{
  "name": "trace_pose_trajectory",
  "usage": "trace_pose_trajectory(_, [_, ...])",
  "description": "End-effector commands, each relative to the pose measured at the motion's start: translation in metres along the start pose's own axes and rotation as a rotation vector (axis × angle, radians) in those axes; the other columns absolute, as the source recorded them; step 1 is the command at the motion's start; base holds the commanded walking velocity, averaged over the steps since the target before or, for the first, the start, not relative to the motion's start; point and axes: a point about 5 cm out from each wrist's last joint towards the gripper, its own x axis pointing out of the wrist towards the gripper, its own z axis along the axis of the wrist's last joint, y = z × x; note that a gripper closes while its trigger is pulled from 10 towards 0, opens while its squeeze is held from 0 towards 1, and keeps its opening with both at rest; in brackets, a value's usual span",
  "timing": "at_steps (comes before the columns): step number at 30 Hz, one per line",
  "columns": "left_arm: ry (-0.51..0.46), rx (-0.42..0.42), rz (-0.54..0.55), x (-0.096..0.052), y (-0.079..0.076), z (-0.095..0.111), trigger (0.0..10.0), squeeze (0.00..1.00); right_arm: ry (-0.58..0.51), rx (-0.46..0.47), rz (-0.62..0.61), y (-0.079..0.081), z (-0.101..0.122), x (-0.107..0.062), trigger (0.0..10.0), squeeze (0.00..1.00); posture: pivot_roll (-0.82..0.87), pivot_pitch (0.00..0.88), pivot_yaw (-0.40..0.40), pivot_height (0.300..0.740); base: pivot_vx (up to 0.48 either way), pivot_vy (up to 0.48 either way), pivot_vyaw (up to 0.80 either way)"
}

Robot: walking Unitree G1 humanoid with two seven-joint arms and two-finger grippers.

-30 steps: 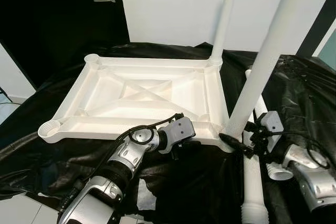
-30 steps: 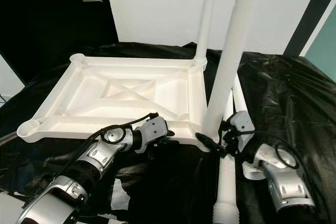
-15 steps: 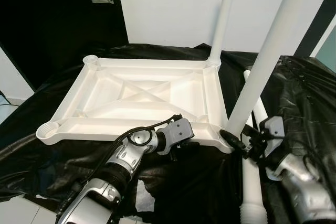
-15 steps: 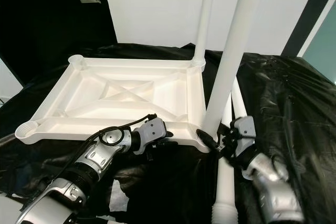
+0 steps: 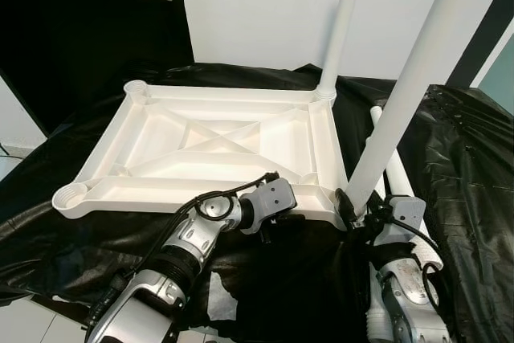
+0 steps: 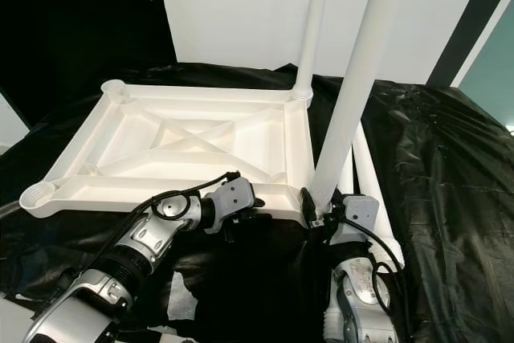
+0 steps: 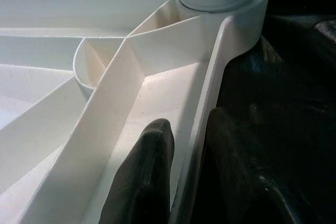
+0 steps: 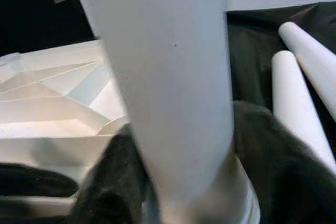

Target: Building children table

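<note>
The upturned tabletop [image 5: 217, 146] lies on black sheeting [image 5: 466, 158] with two legs up; the right gripper [image 6: 321, 208] clamps the near leg [image 5: 401, 94] at its socket, the left gripper [image 7: 178, 182] pinches the front rim; two loose legs [image 6: 365, 166] wait beside it, two sockets open.

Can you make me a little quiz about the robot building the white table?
1. True or false: the tabletop lies upside down on the black sheet.
2. What does the right gripper hold? A) a lying leg B) the near standing leg C) nothing
3. How many legs stand in corner sockets?

Key
1. True.
2. B, near its base.
3. Two: the near one and the far leg. Bonus: the left gripper clamps the tabletop's rim.
</note>
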Motion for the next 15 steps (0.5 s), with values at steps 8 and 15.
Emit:
trace_pose_trajectory(8, [0.139, -0.109, -0.144, 0.009, -0.034, -0.037, 10.0, 0.00, 0.060, -0.004, 0.169, 0.002, -0.003, 0.003, 10.0, 0.00, 0.00, 0.000, -0.018, 0.740, 0.000, 0.000, 0.00])
trace_pose_trajectory(15, [0.140, -0.112, -0.146, 0.009, -0.035, -0.038, 10.0, 0.00, 0.079, -0.078, 0.374, -0.018, 0.007, 0.005, 10.0, 0.00, -0.01, 0.000, -0.019, 0.740, 0.000, 0.000, 0.00])
